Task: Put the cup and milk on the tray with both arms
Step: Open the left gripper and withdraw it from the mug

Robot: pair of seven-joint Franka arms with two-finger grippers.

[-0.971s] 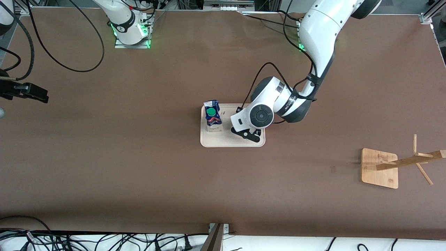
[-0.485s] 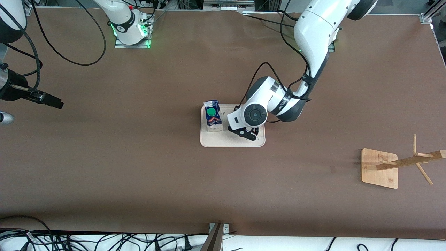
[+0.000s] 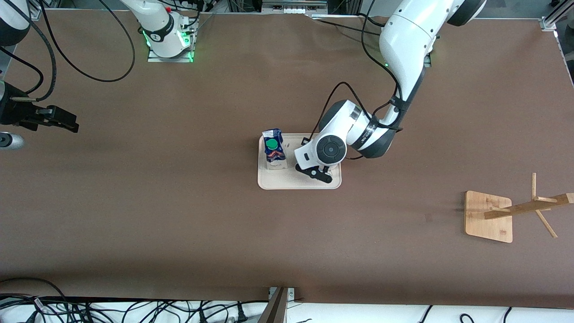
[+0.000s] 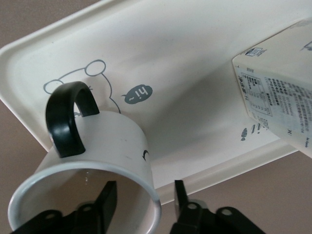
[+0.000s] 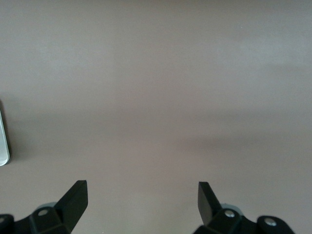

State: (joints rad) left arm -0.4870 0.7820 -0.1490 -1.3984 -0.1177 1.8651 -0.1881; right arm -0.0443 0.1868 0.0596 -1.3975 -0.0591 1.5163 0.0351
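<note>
Both task items are seen on the cream tray [image 3: 291, 181]: the milk carton [image 3: 274, 150] stands upright at the right arm's end of it, and the white cup [image 4: 105, 161] rests beside it under the left gripper [image 4: 141, 202]. One finger [image 4: 108, 200] is seen inside the cup's rim and the other outside, parted with a gap to the wall, so nothing is clamped. Well apart, the right gripper [image 5: 141, 200] is held wide open and empty over the bare brown table [image 3: 134, 202]. Toward the left arm's end, a wooden peg rack [image 3: 491, 215] is seen.
</note>
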